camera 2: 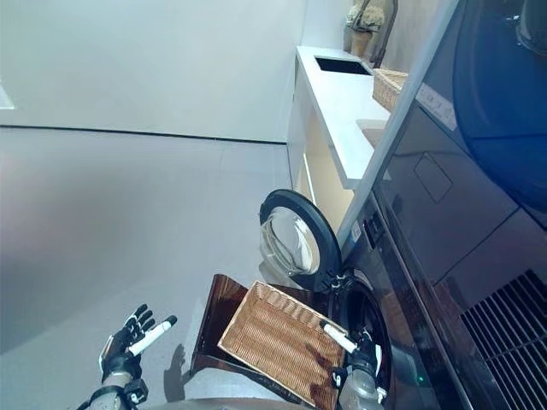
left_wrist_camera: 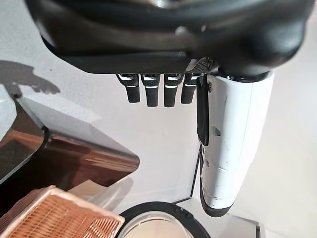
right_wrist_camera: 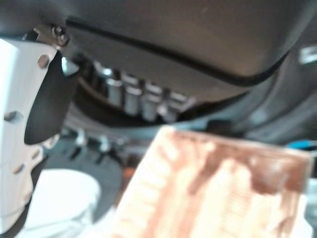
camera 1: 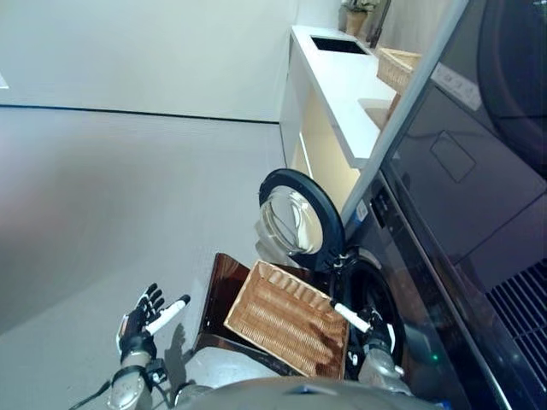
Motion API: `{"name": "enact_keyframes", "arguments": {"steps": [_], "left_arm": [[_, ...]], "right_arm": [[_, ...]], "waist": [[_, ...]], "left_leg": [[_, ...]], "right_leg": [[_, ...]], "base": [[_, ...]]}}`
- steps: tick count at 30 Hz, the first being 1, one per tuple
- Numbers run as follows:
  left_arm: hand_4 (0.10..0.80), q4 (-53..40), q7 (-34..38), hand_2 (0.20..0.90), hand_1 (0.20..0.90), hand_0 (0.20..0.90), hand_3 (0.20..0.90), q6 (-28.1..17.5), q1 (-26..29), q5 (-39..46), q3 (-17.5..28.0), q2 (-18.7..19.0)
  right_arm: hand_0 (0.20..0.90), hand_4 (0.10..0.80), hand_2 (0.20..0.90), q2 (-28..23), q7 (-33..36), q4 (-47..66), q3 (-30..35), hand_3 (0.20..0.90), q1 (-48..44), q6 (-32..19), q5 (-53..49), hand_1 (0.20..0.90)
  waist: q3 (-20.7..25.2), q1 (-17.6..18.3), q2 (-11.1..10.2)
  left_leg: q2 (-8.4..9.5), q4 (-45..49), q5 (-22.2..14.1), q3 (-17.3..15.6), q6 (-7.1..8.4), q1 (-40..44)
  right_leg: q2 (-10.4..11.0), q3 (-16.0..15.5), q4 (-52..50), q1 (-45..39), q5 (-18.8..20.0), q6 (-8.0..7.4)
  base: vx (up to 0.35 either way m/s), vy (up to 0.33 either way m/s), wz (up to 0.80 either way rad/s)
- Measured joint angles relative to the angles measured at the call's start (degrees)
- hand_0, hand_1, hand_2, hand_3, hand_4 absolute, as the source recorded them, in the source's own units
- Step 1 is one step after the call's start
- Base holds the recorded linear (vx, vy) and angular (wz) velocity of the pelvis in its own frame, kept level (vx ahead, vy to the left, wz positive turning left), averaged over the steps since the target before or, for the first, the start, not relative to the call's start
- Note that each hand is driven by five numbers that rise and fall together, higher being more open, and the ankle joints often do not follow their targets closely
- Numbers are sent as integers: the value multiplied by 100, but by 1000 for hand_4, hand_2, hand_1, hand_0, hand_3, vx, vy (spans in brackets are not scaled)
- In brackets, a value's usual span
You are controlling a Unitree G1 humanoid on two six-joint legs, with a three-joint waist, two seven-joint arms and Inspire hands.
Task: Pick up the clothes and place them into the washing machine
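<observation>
- Judging from both eye views, the pick step looks finished or unstarted: no clothes are seen in the wicker basket (camera 1: 286, 318), on the floor or in either hand.
- Left hand (camera 1: 139, 329) is held over bare floor, well apart from the basket; its fingers (left_wrist_camera: 151, 93) are straight and apart, nothing held.
- Right hand (camera 1: 373, 335) is at the washing machine (camera 1: 376, 295) opening, just past the basket edge; fingers (right_wrist_camera: 132, 97) look relaxed, nothing seen clamped.
- Door (camera 1: 299, 218) is swung open.
- White cloth-like patch (right_wrist_camera: 62, 198) beyond the right fingers: possibly laundry, cannot be confirmed.
- Next move: drum contents to be checked, then the door closed if loaded.
</observation>
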State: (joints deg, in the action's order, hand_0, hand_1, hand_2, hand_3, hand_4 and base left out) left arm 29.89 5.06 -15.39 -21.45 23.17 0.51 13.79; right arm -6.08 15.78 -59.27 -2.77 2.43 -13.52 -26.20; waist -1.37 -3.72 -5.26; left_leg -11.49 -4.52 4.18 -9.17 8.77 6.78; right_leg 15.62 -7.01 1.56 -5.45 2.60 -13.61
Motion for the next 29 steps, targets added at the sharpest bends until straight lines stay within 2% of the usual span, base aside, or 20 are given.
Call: {"name": "enact_keyframes", "arguments": {"steps": [7, 15, 29], "left_arm": [[800, 4, -2, 900, 900, 900, 900, 0, 46, 0, -1, -21], [800, 205, 27, 900, 900, 900, 900, -2, 182, -4, -61, -141], [800, 211, 19, 900, 900, 900, 900, -3, 143, 8, -65, -237]], "right_arm": [[900, 800, 900, -43, -249, 347, -14, 900, 251, 5, 0, 900], [900, 800, 900, -191, -228, 385, -213, 900, 428, 8, 607, 900], [900, 800, 900, -49, -217, 403, -221, 900, 522, -11, 268, 900]], "waist": [[26, 125, 71], [108, 197, 225], [83, 296, 275]], "left_leg": [[1, -4, 12, -6, -7, 21], [2, -4, 19, 6, -5, 12], [3, -8, 26, 7, -9, 18]], "right_leg": [[1, 9, -1, -14, 4, 2], [3, -5, -13, -10, 18, -23], [7, -3, -9, -18, 18, -23]], "base": [[-3, -2, -1], [-10, 3, 0], [0, 0, 0]]}}
